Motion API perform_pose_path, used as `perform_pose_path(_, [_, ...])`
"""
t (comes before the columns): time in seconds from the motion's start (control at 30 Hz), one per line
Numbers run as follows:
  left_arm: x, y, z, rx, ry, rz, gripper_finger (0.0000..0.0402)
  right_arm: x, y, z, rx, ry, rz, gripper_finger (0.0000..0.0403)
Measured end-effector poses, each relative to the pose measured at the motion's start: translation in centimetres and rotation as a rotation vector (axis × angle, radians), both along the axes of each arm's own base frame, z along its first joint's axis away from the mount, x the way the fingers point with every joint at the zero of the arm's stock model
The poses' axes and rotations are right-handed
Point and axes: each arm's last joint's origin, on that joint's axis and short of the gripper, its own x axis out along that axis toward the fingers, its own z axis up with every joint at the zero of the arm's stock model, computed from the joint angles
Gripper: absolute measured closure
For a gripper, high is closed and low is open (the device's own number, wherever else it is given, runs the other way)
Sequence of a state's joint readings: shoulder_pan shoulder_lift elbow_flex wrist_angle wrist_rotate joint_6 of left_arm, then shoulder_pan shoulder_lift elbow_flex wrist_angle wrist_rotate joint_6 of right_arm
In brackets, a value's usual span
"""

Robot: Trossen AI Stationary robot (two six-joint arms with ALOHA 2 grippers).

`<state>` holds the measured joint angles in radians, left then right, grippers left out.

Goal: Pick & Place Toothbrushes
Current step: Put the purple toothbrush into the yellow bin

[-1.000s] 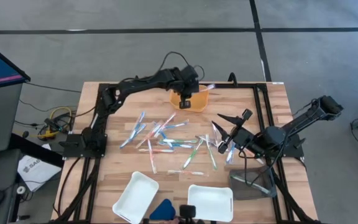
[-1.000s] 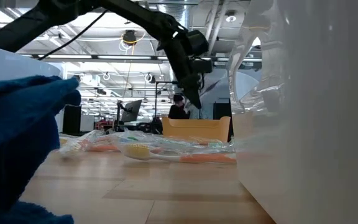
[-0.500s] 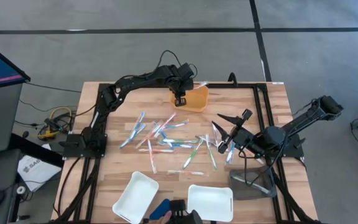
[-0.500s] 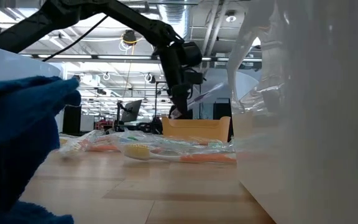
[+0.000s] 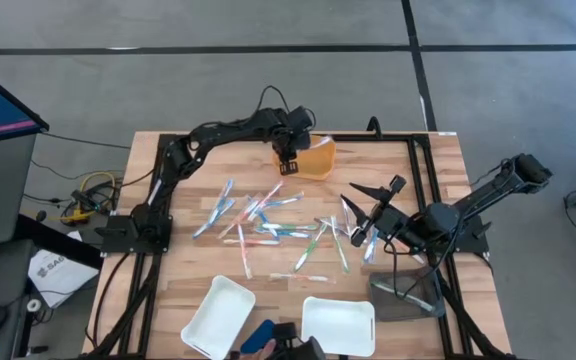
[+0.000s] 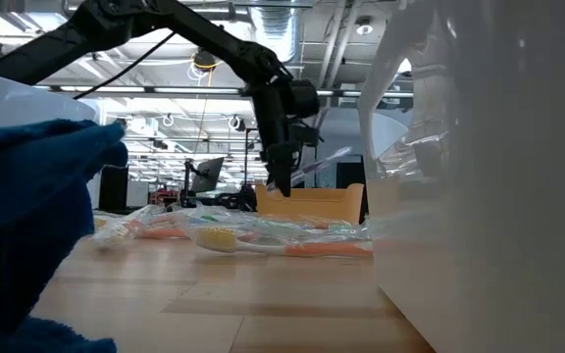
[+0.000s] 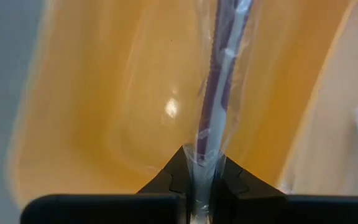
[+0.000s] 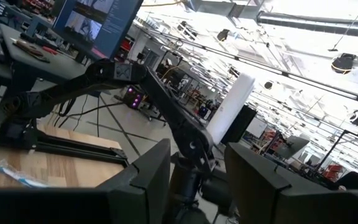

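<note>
Left end effector (image 5: 288, 163) has slid from the middle of the orange bin (image 5: 313, 160) to its near-left rim over the last second, still pinched tight on a wrapped purple toothbrush (image 7: 219, 81) that pokes out ahead of it over the bin. Looks like the drop is just about due. Remaining toothbrushes (image 5: 268, 222) lie scattered on the tabletop (image 5: 168, 290) on the near side of it, so plenty left. Right end effector (image 5: 360, 232) waits well off, jaws partly apart.

- Bin (image 5: 316, 160) at counter's (image 5: 168, 270) far edge, centre.
- Left gripper (image 5: 288, 160) over bin's left side.
- Toothbrushes (image 5: 268, 220) scattered mid-counter, in front of bin.
- Two trays (image 5: 218, 315) at near edge.
- Right gripper (image 5: 366, 212) right of the scatter.
</note>
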<state>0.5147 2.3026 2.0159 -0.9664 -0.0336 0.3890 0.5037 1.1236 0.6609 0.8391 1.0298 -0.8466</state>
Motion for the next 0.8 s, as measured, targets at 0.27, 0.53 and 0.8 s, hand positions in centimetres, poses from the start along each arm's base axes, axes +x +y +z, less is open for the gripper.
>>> perform_pose_path(0.27, [0.2,0.2,-1.8,-0.030,0.035,0.008,0.0385,0.0,0.0,0.0,0.001,-0.001,0.000,0.0258])
perform_pose_path(0.53, [0.2,0.3,-1.7,-0.015,0.037,0.034,0.0371,0.0,0.0,0.0,0.001,-0.001,0.000,0.0258])
perform_pose_path(0.8, [0.1,0.5,-1.7,0.066,0.074,0.064,0.0326,0.0,0.0,0.0,0.000,-0.001,0.000,0.0258])
